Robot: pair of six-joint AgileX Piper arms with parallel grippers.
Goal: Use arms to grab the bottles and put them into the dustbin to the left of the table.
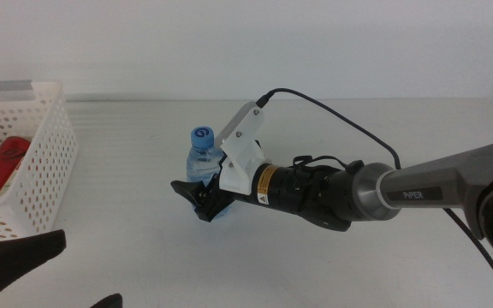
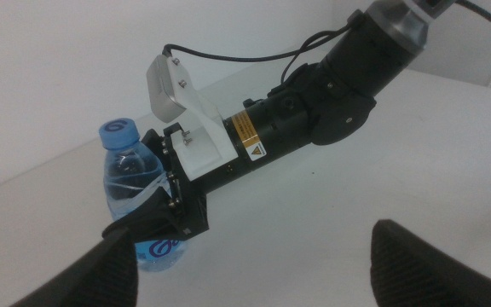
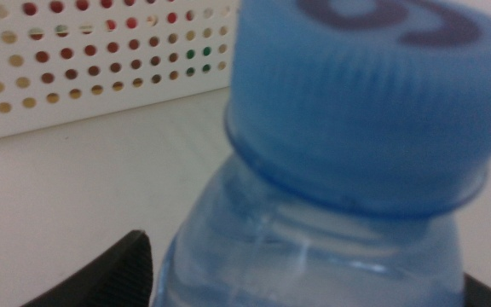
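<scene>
Middle view, item one: small water bottle, blue cap, upright near the centre of the table. I log it as standing between the jaws of my right gripper, which reaches in low from the right side; the black jaws sit at the bottle's lower body, one on each side, closed against it as far as I can judge. In the right wrist view the bottle fills the picture, cap on top, with a dark jaw tip at either side of its body.

Item two: white basket with round holes in its walls, at the left edge of the table, well apart from the bottle. A red can lies inside it.

Item three: my left gripper, waiting at the near edge of the table, jaws spread wide with nothing between them; its camera looks across at the bottle and the right gripper.
</scene>
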